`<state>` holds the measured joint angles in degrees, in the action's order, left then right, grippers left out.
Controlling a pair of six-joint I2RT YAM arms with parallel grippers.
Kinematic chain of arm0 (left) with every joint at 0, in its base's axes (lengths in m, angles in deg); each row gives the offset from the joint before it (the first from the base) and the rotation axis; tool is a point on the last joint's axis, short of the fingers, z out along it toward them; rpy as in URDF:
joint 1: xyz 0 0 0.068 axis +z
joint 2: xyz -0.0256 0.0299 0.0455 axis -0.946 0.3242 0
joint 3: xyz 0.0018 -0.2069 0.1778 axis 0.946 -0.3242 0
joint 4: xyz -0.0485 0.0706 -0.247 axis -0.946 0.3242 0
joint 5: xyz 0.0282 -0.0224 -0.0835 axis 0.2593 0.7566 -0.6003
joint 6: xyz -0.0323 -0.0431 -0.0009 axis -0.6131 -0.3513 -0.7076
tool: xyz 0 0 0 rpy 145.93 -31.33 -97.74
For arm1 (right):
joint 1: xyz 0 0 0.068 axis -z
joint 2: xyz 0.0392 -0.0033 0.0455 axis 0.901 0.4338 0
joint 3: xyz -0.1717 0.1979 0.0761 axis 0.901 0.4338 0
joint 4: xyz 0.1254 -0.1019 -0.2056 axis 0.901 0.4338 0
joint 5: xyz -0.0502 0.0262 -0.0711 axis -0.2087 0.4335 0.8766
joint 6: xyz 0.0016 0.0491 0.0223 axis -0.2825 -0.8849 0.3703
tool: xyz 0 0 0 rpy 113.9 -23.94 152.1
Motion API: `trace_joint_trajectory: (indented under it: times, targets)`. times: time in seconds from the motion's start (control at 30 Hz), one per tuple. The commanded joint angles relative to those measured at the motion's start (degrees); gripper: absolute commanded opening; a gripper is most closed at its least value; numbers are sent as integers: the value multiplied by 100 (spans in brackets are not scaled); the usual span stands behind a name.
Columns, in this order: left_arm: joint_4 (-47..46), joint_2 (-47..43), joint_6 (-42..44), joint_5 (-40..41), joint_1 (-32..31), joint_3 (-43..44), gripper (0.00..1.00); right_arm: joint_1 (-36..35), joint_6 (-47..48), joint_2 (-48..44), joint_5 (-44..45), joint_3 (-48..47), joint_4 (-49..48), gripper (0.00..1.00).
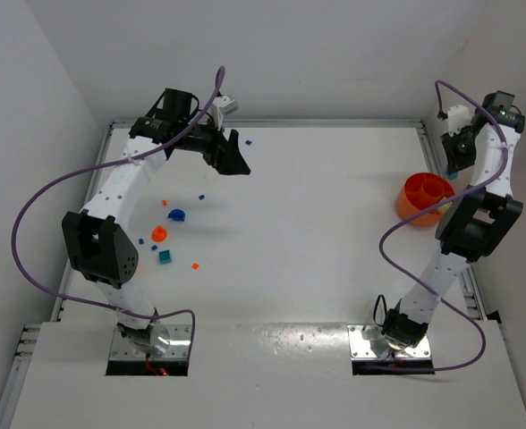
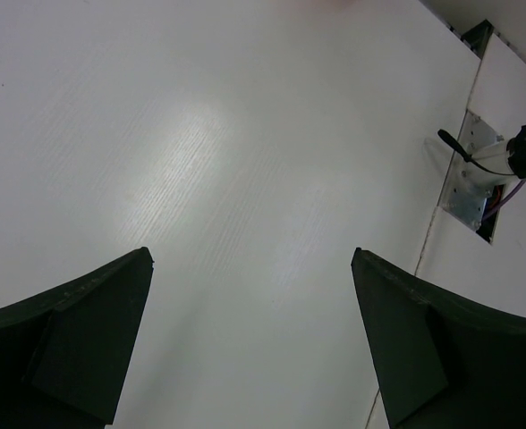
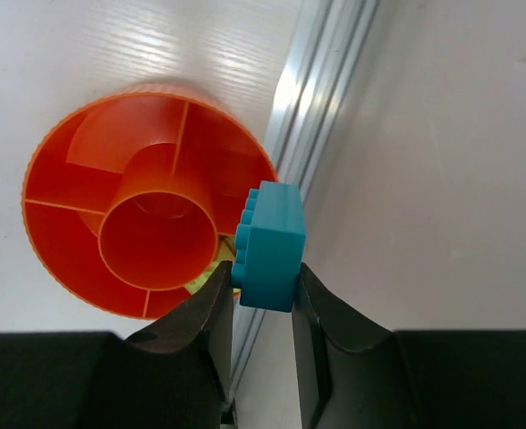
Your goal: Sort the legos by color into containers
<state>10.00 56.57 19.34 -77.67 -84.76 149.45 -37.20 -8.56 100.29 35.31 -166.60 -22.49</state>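
Gripping the teal brick point(image 3: 267, 246) by two opposite faces, the right claw point(image 3: 261, 304) is clamped on it above the orange bowl point(image 3: 57, 179), at the rim nearest the aluminium rail point(image 3: 299, 98) that edges the table point(image 2: 200, 134). Release from this position risks the brick striking the rim or a divider wall and bouncing into the rail channel or off the table. The wrist view shows it overlapping rim and rail alike and gives no depth. The left claw point(image 2: 252, 259) stands with jaws wide apart, empty, over the table and well away from the bowl, so it cannot stop a stray brick.
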Motion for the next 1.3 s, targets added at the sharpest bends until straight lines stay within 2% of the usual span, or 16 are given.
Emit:
trace_joint_trajectory:
  times: [0.0,0.33,0.47,0.5,0.7,0.83,0.87,1.0,1.1,1.13,1.17,1.27]
  targets:
    - [-6,-48,102,-65,14,146,100,33,148,188,-381,-391,358,1]
    - [-6,-48,102,-12,14,93,100,33,148,461,-434,-444,569,8]
    - [-6,-48,102,41,14,93,100,33,148,461,-381,-330,569,24]
    - [-6,-48,102,128,-39,93,100,33,148,461,-381,-330,569,31]
    - [-146,-100,-65,480,-39,93,100,-19,33,145,-442,-277,455,48]
    - [-436,-241,-695,892,-39,-29,100,-81,-81,-259,-601,-277,533,51]
    - [-506,-302,-915,1302,31,-82,100,-81,-150,-347,-784,-417,604,51]
    - [-446,-617,-1128,1945,338,-345,100,-204,-213,-883,-1514,-611,1166,51]
    - [123,-847,-253,2027,681,-548,100,-415,-370,-1498,-2015,-77,1307,51]
    - [587,-1004,125,1888,786,-626,100,-494,-371,-1647,-2216,99,1307,52]
    - [818,-1110,860,1799,1022,-714,100,-660,-467,-1779,-2297,449,1307,52]
    - [1443,-1549,1899,2096,1296,-1189,91,-942,-748,-2158,-2578,1031,1237,52]
